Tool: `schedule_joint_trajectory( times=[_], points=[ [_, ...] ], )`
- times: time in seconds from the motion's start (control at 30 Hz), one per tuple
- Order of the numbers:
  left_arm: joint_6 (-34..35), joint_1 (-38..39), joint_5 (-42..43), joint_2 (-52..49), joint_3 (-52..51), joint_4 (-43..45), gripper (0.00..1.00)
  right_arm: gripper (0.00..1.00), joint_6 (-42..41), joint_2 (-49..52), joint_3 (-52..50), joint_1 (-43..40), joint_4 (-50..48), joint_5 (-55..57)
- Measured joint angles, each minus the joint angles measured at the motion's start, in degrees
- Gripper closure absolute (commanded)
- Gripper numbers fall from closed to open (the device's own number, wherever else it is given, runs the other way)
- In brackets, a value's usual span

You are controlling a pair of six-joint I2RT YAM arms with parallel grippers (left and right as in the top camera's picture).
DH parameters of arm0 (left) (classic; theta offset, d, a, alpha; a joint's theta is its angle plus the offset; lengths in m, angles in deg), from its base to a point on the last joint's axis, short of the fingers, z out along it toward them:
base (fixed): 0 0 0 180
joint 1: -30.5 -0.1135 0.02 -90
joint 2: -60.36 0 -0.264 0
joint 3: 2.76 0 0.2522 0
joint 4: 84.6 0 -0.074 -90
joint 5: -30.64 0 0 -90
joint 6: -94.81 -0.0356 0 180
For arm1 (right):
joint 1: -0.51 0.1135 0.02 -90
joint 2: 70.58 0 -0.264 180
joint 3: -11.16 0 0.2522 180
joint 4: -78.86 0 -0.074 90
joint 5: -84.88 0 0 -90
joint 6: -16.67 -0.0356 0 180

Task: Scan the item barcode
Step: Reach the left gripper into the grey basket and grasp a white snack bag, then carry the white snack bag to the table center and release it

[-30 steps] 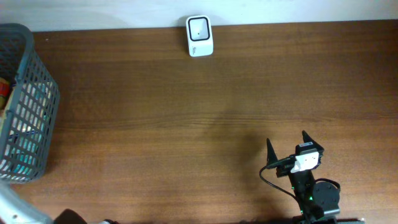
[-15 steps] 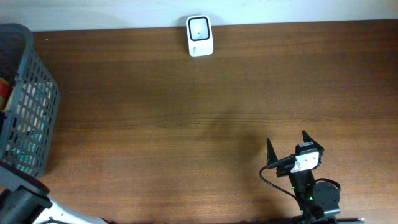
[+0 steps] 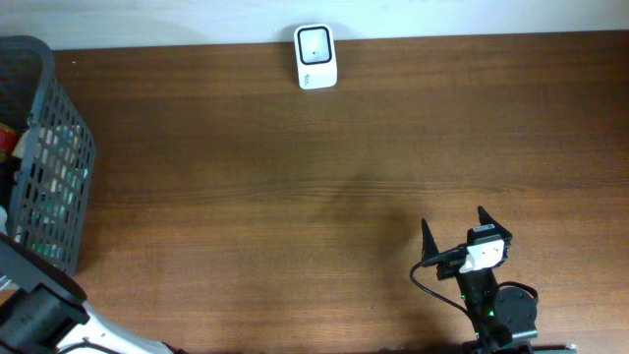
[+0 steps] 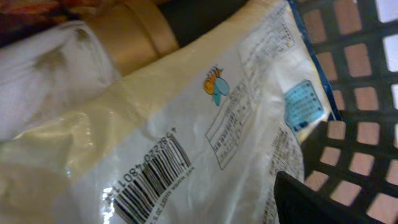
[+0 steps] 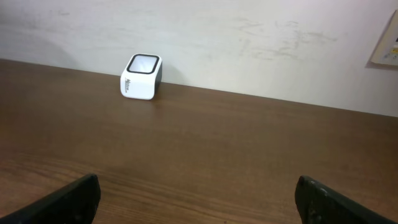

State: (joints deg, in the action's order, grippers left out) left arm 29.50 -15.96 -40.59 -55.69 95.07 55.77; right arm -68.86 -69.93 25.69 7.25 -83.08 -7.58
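Note:
A cream plastic bag with a printed barcode fills the left wrist view, lying inside the grey mesh basket at the table's left edge. The left arm reaches into that basket from the lower left. Only one dark finger of the left gripper shows, at the bag's lower right; the other is out of frame. The white barcode scanner stands at the table's far edge, also seen from the right wrist as the scanner. My right gripper rests open and empty near the front right.
In the basket, a tan cylinder and a white wrapped thing lie beside the bag. The basket's mesh wall stands close on the right of the left gripper. A pale wall runs behind the table.
The left arm has come up from the lower left corner into the basket, and the basket has stayed at the table's left edge. The right arm has not moved.

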Motion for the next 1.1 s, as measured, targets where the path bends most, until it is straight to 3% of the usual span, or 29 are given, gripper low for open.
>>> schedule_joint_trajectory(
  times=[0.03,0.07,0.1,0.13,0.4,0.6,0.73,0.8,0.9,1.1],
  points=[
    [0.0,0.0,0.8,0.0,0.0,0.1,0.22,0.01,0.0,0.0,0.0,0.0,0.0,0.0],
    [0.0,0.0,1.0,0.0,0.0,0.7,0.55,0.01,0.0,0.0,0.0,0.0,0.0,0.0],
    [0.0,0.0,0.7,0.0,0.0,0.9,0.96,0.01,0.0,0.0,0.0,0.0,0.0,0.0],
    [0.0,0.1,-0.5,0.0,0.0,1.0,1.00,0.01,0.0,0.0,0.0,0.0,0.0,0.0],
    [-0.2,0.8,-1.8,4.3,-0.9,-0.3,1.00,0.01,0.0,0.0,0.0,0.0,0.0,0.0],
    [-0.2,-0.3,-4.5,36.0,-1.3,0.0,1.00,0.01,0.0,0.0,0.0,0.0,0.0,0.0],
    [-0.2,-0.3,-0.2,45.6,-1.3,-1.7,1.00,0.01,0.0,0.0,0.0,0.0,0.0,0.0],
    [-2.2,4.7,8.3,46.6,-0.9,-9.2,1.00,0.01,0.0,0.0,0.0,0.0,0.0,0.0],
    [-11.6,20.2,14.1,43.2,-1.1,-19.0,1.00,0.01,0.0,0.0,0.0,0.0,0.0,0.0],
    [-31.3,40.3,15.1,29.9,-1.0,-28.4,1.00,0.01,0.0,0.0,0.0,0.0,0.0,0.0]
  ],
)
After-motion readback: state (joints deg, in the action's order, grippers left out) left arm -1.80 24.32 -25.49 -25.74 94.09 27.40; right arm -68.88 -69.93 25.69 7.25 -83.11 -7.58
